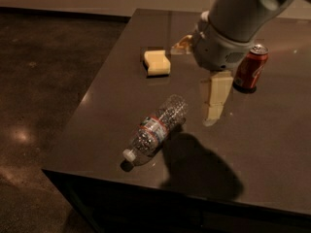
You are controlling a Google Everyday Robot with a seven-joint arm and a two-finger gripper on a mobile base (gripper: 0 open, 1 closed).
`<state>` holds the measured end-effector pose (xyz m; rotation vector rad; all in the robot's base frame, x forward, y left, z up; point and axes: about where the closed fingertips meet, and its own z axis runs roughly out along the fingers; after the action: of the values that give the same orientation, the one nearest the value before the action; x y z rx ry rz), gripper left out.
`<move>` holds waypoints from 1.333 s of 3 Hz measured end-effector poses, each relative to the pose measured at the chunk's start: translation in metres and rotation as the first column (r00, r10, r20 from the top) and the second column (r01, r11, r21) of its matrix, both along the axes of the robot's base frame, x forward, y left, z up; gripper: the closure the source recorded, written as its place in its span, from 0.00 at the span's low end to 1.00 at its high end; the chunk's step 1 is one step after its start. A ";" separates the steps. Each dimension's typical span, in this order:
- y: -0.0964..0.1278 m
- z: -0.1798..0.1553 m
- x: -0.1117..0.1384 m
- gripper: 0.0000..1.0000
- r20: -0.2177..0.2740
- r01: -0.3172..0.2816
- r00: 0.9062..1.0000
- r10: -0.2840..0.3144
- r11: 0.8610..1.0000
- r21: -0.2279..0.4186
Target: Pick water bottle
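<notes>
The water bottle (pixel 156 129) lies on its side on the dark table (pixel 272 144), near the front left corner, with its white cap pointing toward the front edge. It is clear and ribbed, with a red-and-white label band. My gripper (pixel 195 81) hangs above the table just right of and behind the bottle, not touching it. One pale finger (pixel 214 98) points down and the other shows further back beside the wrist, so the gripper is open and empty. Its shadow falls on the table right of the bottle.
A red soda can (pixel 250 68) stands upright just right of the gripper. A yellow sponge (pixel 157 63) lies further back on the left. The table's left and front edges drop to a dark floor (pixel 43 106).
</notes>
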<state>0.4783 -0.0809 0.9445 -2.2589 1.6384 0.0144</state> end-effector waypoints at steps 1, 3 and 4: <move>0.028 -0.016 -0.008 0.00 0.008 -0.155 0.988 0.156 0.987 -0.036; 0.061 -0.062 -0.023 0.00 -0.025 -0.391 0.919 0.393 0.904 -0.175; 0.073 -0.081 -0.023 0.00 -0.049 -0.444 0.895 0.444 0.869 -0.221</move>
<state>0.4554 -0.0084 0.8640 -2.7644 1.1262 -0.0664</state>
